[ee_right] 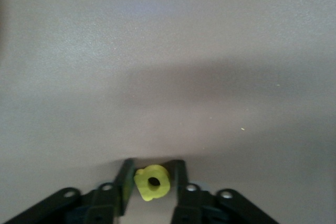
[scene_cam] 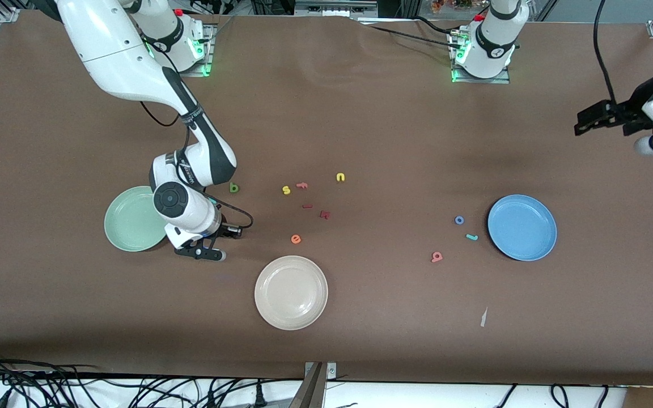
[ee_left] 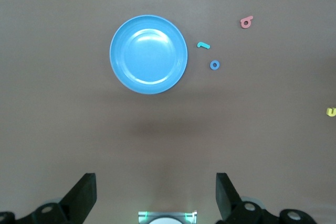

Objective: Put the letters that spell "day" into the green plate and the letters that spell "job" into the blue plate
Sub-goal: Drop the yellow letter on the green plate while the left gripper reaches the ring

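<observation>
My right gripper [scene_cam: 202,253] is down at the table beside the green plate [scene_cam: 131,222], toward the cream plate. In the right wrist view the right gripper [ee_right: 152,168] is shut on the yellow "a" [ee_right: 153,182]. A dark green stem-and-bowl letter [scene_cam: 234,187] lies near the right arm's wrist. The blue ring "o" [scene_cam: 459,220], the teal "j" [scene_cam: 471,237] and the salmon letter [scene_cam: 436,256] lie beside the blue plate [scene_cam: 522,227]. My left gripper [scene_cam: 587,120] waits raised over the left arm's end of the table. The left gripper [ee_left: 156,192] is open and empty.
A cream plate [scene_cam: 291,292] sits nearer the front camera. Mid-table lie a yellow "s" [scene_cam: 285,190], a pink "f" [scene_cam: 302,185], a yellow "n" [scene_cam: 340,177], two red pieces [scene_cam: 325,214] and an orange "e" [scene_cam: 296,239]. A paper scrap [scene_cam: 483,317] lies near the front edge.
</observation>
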Controlling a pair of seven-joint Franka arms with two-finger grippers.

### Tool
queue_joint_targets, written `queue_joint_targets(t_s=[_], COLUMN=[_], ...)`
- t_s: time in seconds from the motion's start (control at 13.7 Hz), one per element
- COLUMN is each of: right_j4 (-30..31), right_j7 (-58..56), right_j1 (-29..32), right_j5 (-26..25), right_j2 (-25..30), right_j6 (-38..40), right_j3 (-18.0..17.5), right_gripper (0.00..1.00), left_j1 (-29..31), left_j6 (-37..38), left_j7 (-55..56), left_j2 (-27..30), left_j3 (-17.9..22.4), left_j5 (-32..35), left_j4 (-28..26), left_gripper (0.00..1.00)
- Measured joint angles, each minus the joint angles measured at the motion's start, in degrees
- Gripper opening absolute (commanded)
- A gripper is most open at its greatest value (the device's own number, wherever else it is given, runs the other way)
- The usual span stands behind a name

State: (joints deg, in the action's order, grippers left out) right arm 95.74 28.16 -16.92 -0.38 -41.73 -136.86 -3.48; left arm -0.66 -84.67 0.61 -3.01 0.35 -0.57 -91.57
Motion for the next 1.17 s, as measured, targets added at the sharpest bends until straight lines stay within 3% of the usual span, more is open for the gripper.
queue_joint_targets(t_s=[0.44, 0.73, 0.95, 1.17], right_j4=[-0.06, -0.55, -2.43, -4.65], right_j7=[0.0, -0.06, -0.06, -2.0], right_j1=[0.01, 0.03, 0.25, 1.54], right_j5=[0.0, 0.0, 0.0, -0.01], right_j2=[-0.02, -0.06, -0.04, 0.42], right_j6=[-0.06, 0.27, 3.85, 9.91], right_j3=[0.0, 0.0, 0.05, 0.41], right_gripper=[0.12, 0.11, 0.09, 0.06], left_j1=[-0.2, -2.13, -4.37, -5.66], left_j6=[-5.48, -10.23, -17.81, -30.26], left_j7=[-0.09, -0.29, -0.15, -0.11], left_j2=[-12.61, -17.69, -20.59, -21.91], left_j3=[-1.02, -1.21, -1.29, -1.32], left_j5=[0.0, -0.04, -2.12, -4.1], left_j4=[-0.76, -0.71, -1.34, -7.8], left_gripper=[1.0, 1.0, 1.0, 1.0])
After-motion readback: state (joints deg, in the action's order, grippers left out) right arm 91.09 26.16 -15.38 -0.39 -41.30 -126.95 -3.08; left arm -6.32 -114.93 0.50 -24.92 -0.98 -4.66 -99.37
